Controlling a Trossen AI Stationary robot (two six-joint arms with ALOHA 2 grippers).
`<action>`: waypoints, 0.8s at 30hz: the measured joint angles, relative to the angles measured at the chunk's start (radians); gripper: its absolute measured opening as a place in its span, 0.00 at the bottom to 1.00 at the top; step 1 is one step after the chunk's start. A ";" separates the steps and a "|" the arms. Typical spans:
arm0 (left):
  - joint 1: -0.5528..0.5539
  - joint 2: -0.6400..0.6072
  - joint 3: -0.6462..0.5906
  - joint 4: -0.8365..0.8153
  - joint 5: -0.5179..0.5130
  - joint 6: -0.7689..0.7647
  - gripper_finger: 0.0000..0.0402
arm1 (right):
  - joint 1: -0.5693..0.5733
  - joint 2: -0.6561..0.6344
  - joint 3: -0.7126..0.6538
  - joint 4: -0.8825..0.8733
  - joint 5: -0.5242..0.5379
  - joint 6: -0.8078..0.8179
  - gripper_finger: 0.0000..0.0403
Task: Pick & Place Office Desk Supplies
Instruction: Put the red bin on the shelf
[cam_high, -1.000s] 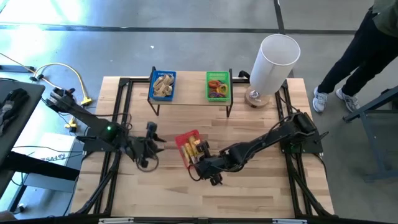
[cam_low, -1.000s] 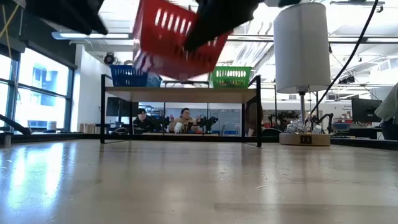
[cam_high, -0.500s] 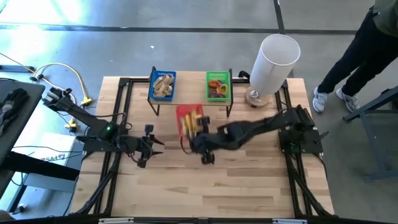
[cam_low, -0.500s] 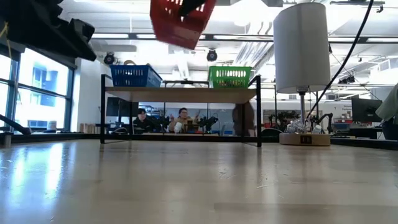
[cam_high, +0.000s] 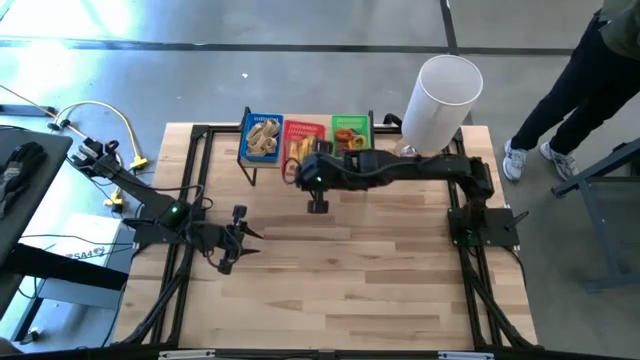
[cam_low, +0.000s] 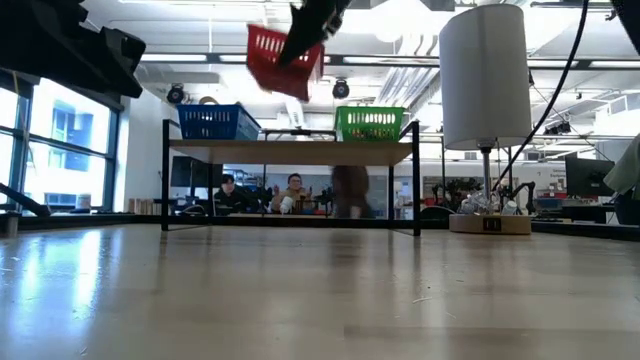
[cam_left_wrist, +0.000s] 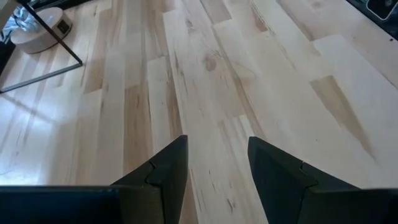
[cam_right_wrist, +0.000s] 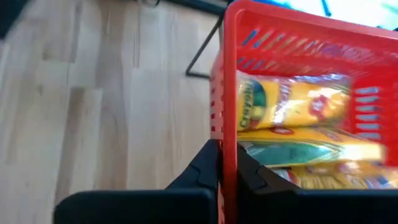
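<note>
Carrying the red basket (cam_high: 303, 140) by its rim, the right gripper (cam_right_wrist: 226, 163) is pinched on the wall, lifted above the shelf (cam_high: 310, 163) gap between blue basket (cam_high: 263, 137) and green basket (cam_high: 350, 137), probably for placing. Yellow boxes (cam_right_wrist: 292, 109) ride inside. Left gripper (cam_left_wrist: 216, 165) idles spread, empty, over the table (cam_high: 380, 280).

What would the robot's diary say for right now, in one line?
right gripper: shut on red basket, held above shelf between blue basket and green basket | left gripper: open, over table

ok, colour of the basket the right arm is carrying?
Red basket, clearest in the right wrist view.
</note>
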 joint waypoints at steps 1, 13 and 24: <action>-0.002 0.000 0.000 0.000 0.000 0.000 0.40 | -0.016 0.010 0.000 0.003 -0.019 -0.012 0.01; -0.005 0.001 0.000 0.001 0.001 -0.003 0.40 | -0.149 0.028 0.000 0.047 -0.098 -0.034 0.01; -0.005 0.002 0.000 -0.002 0.007 -0.030 0.40 | -0.190 0.119 0.000 0.036 -0.144 -0.012 0.01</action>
